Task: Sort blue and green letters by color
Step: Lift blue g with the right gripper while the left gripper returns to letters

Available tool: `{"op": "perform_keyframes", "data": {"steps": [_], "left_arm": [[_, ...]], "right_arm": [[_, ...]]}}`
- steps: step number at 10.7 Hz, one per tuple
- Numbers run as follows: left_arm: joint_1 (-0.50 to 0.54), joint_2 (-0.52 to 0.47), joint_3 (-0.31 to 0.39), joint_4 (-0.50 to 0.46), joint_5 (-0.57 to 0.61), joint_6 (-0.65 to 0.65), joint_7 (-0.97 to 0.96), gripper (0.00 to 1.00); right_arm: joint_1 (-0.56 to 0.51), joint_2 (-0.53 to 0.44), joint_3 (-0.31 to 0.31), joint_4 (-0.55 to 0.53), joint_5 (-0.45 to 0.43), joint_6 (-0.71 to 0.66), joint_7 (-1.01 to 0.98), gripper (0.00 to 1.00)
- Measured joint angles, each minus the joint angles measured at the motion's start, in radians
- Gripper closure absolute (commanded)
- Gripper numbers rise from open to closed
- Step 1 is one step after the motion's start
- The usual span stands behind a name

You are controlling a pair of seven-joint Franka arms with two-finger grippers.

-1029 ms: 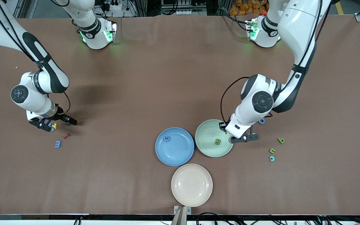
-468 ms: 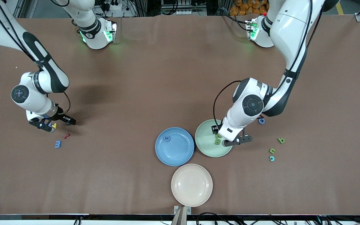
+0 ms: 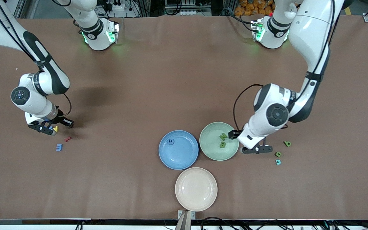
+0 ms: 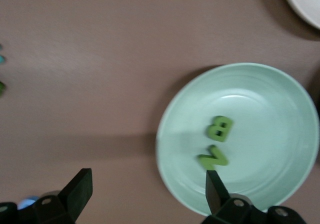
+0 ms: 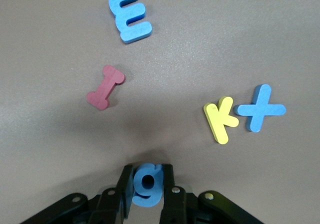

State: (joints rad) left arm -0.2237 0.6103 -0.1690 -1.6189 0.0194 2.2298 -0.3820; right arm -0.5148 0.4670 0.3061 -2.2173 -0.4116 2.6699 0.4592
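Observation:
My left gripper [image 3: 256, 149] is open and empty, well above the table beside the green plate [image 3: 210, 150], toward the left arm's end. In the left wrist view the gripper [image 4: 147, 194] is wide open next to that plate [image 4: 280, 99], which holds a green B [image 4: 219, 128] and a green N [image 4: 214, 159]. My right gripper [image 5: 147, 186] is shut on a blue g [image 5: 147, 183] just above the table at the right arm's end [image 3: 45, 128]. A blue E [image 5: 130, 14] and a blue plus [image 5: 260, 115] lie near it. The blue plate [image 3: 184, 159] holds one blue letter [image 3: 170, 141].
A yellow K [image 5: 220, 118] and a red piece [image 5: 105, 87] lie among the blue letters. Two green letters [image 3: 287, 143] [image 3: 278, 154] and a teal letter [image 3: 278, 162] lie near the left gripper. A beige plate [image 3: 196, 189] stands nearest the front camera.
The left gripper moved over the green plate, let go of the green N there, then swung off the plate toward the left arm's end. The right gripper has barely moved.

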Motion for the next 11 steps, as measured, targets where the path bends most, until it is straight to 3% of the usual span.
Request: {"op": "perform_keyframes", "data": {"steps": [3,8,9,11], "left_arm": [[0.121,-0.008,-0.019,-0.013,0.035,-0.009,0.216,0.00],[0.272,-0.006,-0.055,-0.060,0.125,-0.011,0.457,0.00],[0.300,-0.005,-0.056,-0.076,0.129,-0.002,0.505,0.00],[0.350,-0.003,-0.058,-0.119,0.164,0.057,0.554,0.00]], "right_arm": [[0.033,0.007,0.009,0.025,-0.004,-0.019,0.002,1.00],[0.211,0.014,0.017,0.122,-0.001,-0.097,0.169,1.00],[0.253,0.020,0.019,0.139,0.024,-0.099,0.215,1.00],[0.362,0.033,0.020,0.199,0.174,-0.155,0.260,1.00]]}}
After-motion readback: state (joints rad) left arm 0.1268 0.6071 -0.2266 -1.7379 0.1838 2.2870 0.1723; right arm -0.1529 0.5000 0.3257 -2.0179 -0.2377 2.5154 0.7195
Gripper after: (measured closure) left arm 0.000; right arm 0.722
